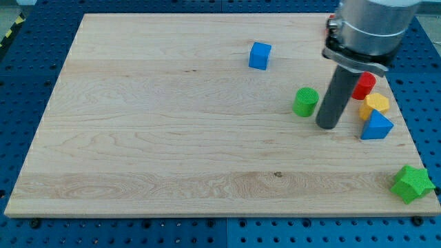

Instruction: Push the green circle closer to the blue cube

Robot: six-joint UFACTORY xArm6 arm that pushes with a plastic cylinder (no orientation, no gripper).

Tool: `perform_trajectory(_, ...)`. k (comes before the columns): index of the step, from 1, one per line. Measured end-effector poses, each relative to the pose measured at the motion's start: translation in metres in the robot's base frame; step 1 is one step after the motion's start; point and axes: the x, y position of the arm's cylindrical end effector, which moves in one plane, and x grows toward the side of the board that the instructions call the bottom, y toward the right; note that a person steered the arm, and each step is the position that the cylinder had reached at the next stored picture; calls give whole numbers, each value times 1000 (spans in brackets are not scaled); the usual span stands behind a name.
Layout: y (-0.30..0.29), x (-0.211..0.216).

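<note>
My tip (328, 127), a bare rod holding nothing, sits just right of green circle (306, 102); off-centre shove likely rolls it past blue cube (260, 56).

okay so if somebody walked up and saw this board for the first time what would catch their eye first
Probably the thick dark rod coming down at the view's upper right, my tip resting just right of the green circle. Behind it huddle a red cylinder, a yellow block and a blue triangle. The blue cube sits alone up and left, and a green star hangs at the bottom right corner.
</note>
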Motion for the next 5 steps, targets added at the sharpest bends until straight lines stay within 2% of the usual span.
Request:
perform_trajectory(2,-23,-23)
perform_trajectory(5,-61,-87)
